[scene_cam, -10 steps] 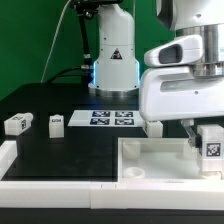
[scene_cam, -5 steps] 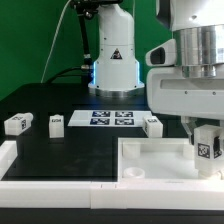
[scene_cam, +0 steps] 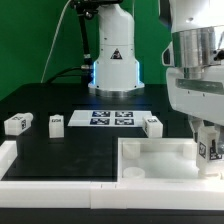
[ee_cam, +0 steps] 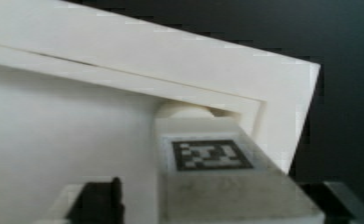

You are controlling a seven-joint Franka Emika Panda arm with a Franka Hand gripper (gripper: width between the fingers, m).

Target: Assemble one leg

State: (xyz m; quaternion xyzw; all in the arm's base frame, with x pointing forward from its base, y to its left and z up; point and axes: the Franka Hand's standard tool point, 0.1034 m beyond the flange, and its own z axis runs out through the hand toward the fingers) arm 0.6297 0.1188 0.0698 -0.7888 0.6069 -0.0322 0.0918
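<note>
My gripper [scene_cam: 207, 138] is opening around a small white leg [scene_cam: 208, 150] with a black-and-white tag. The leg is upright over the near right corner of the large white tray [scene_cam: 150, 158], at the exterior view's right. In the wrist view the leg [ee_cam: 211, 160] sits between my two dark fingers [ee_cam: 99, 200], and its far end is against the tray's corner socket [ee_cam: 197, 108]. Whether the leg touches the socket I cannot tell. Three more legs lie on the black table: one [scene_cam: 17, 124], a second [scene_cam: 56, 122] and a third [scene_cam: 152, 125].
The marker board [scene_cam: 112, 118] lies flat behind the tray, in front of the robot base [scene_cam: 112, 70]. A white raised rim [scene_cam: 8, 160] runs along the table's front left. The tray's near left corner socket [scene_cam: 135, 172] stands open.
The arm has stayed at the same place and height. The leg between my fingers is still at the tray's corner. The other legs have not moved.
</note>
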